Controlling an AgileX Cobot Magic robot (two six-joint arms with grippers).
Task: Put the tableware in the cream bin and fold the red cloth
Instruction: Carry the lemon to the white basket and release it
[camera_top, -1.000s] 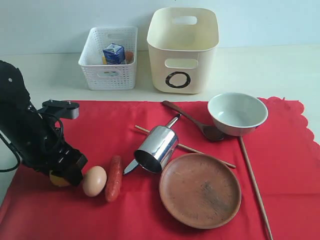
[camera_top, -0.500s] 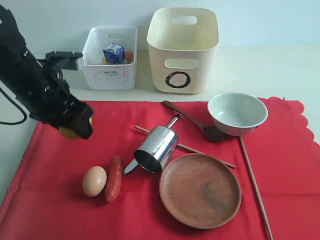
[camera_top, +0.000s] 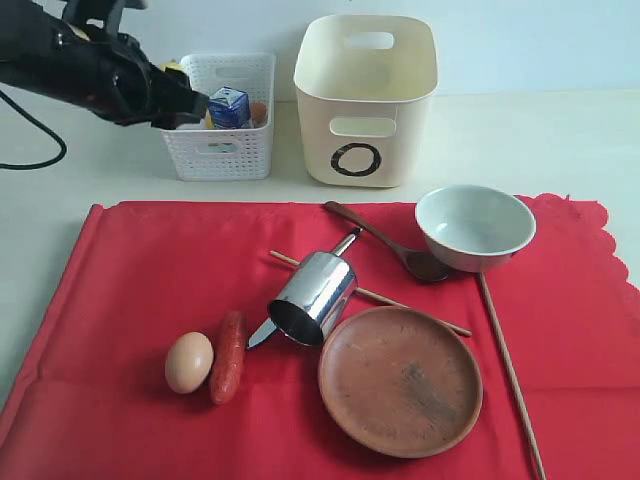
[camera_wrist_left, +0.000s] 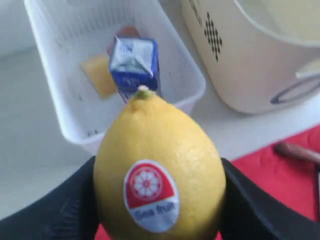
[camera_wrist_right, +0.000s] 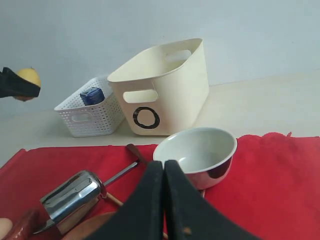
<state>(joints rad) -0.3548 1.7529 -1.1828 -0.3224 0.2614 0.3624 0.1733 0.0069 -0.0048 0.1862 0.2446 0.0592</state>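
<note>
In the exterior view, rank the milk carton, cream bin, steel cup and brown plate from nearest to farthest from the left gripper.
From the left gripper, holding the lemon:
1. milk carton, in the white basket beside it
2. cream bin, farther right, at the back
3. steel cup, lying mid red cloth
4. brown plate, toward the cloth's front

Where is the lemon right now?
In the exterior view's upper left, the lemon is held in the left gripper, by the white basket's left edge.
</note>
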